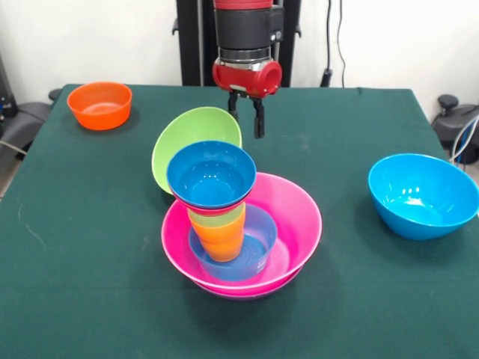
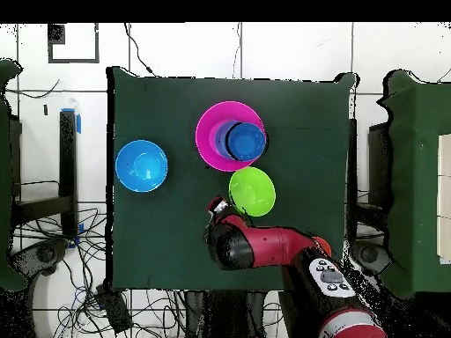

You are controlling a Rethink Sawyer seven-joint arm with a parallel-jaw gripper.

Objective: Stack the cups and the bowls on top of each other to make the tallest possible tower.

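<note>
The tower stands mid-table. A wide pink bowl sits in a purple bowl that shows only as a rim. Inside is a small light-blue bowl. On it are an orange cup, a light green cup, a thin red bowl rim and a dark-blue bowl on top. The tower also shows in the overhead view. A lime green bowl is tilted just behind the tower. My gripper hangs open and empty beside the lime bowl's far rim.
A large sky-blue bowl stands alone on the right of the front view. A small orange bowl sits at the far left corner near the pedestal. The green tablecloth covers the table.
</note>
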